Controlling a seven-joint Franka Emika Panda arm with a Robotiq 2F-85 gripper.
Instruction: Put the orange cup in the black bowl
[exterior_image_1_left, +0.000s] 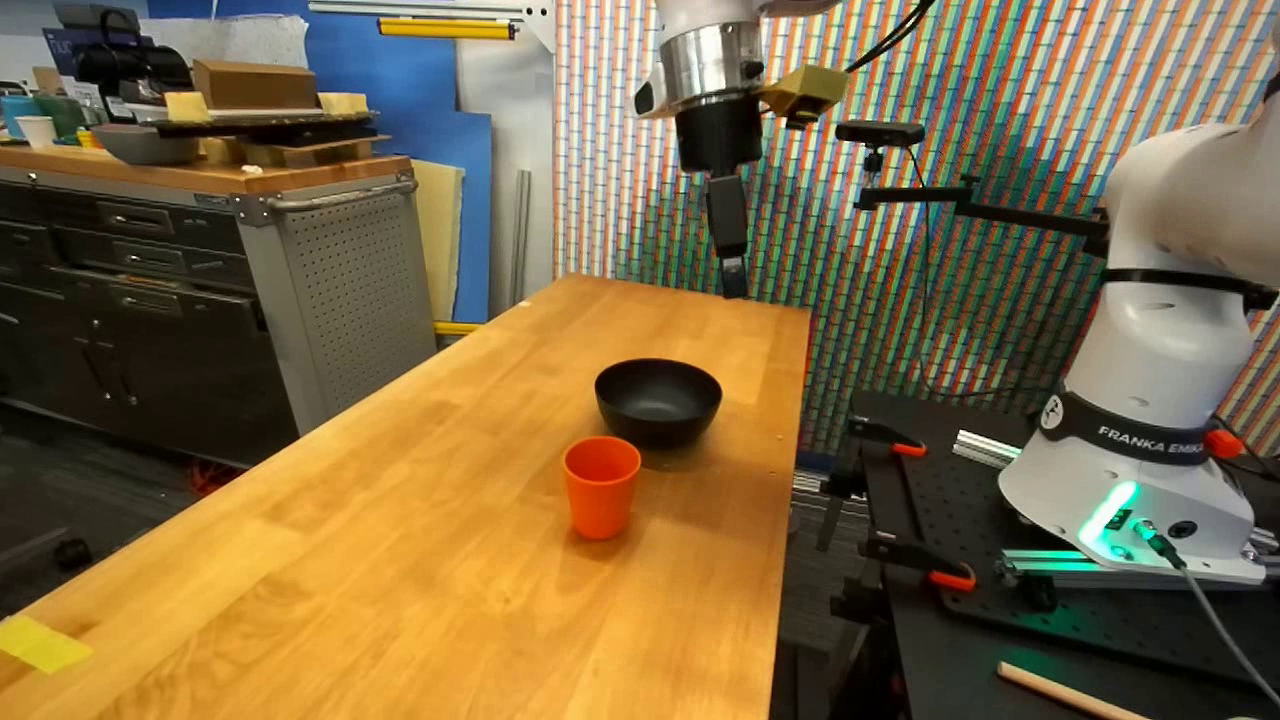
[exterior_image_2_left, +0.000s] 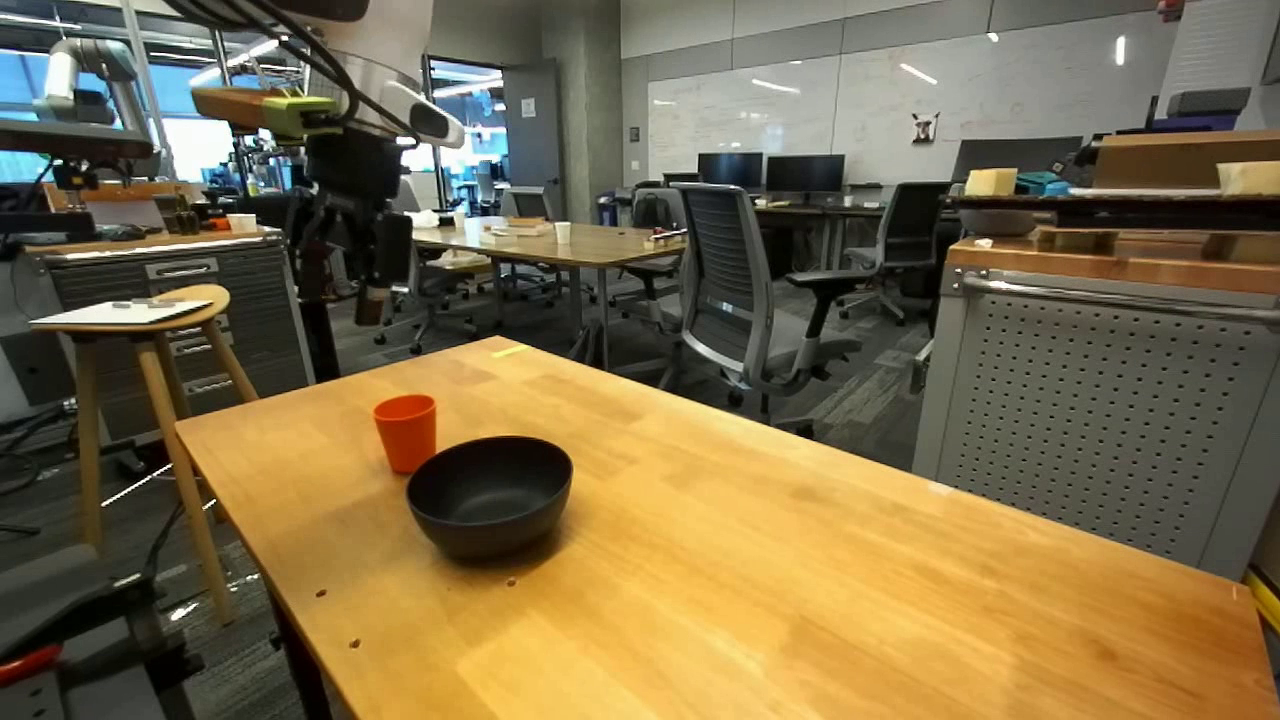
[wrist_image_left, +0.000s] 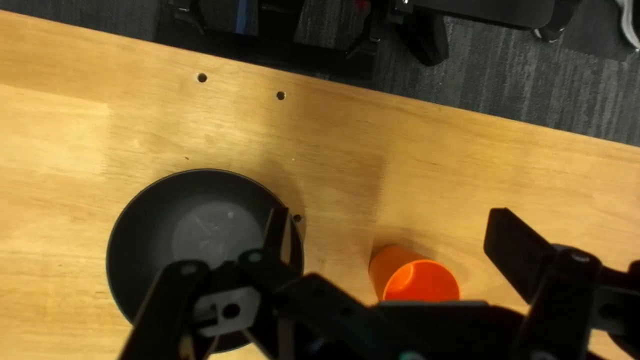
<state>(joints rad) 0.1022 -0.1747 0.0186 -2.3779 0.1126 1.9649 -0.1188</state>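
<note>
Gripper (wrist_image_left: 390, 230) spread wide, empty, likely so orange cup (wrist_image_left: 414, 275) can be straddled; black bowl (wrist_image_left: 200, 225) seen at cup's 9 o'clock, wrist view.

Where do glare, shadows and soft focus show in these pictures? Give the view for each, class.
Glare: bright streaks on the whiteboard, in an exterior view; shadows: soft dark patches beside the black bowl and the orange cup, in the wrist view; soft focus: the nearby gripper looks slightly blurred in the wrist view, the table sharper.
</note>
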